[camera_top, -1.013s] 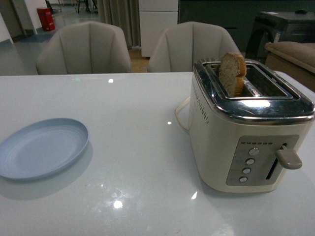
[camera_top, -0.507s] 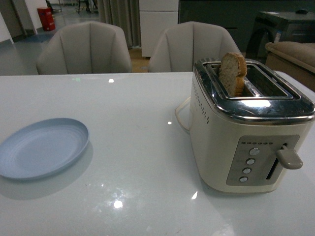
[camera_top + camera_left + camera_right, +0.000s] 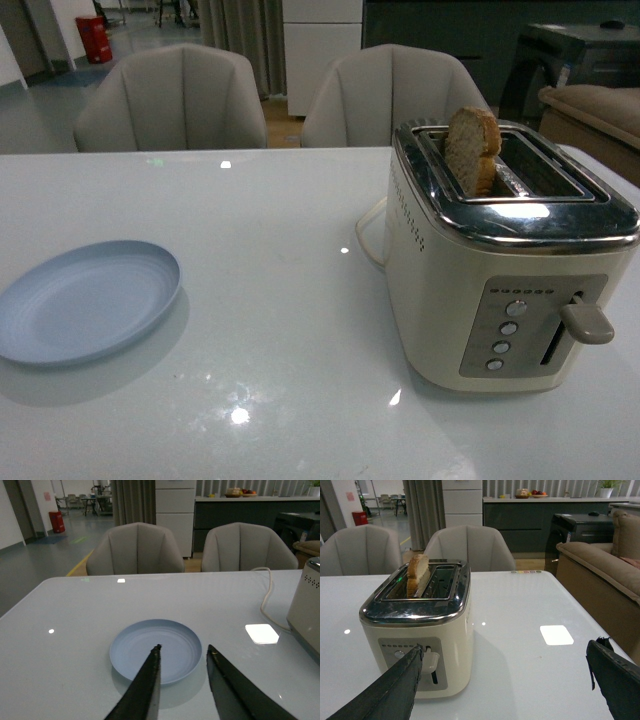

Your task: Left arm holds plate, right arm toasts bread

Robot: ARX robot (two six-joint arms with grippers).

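Front view: the surface (image 3: 280,300) is seen from the robot's body, looking forward and slightly down; the toaster (image 3: 500,270) is close at right, the plate (image 3: 85,300) at left, two chairs beyond.
Left wrist view: the plate (image 3: 156,650) is looked at from low behind the left tool (image 3: 182,652), fairly near; the toaster's edge is caught at one side.
Right wrist view: the toaster (image 3: 417,635) and bread (image 3: 417,575) are faced from behind the right tool (image 3: 505,652), near.
Shared: toaster in all three views; plate in front and left wrist; bread (image 3: 472,150) in front and right wrist.
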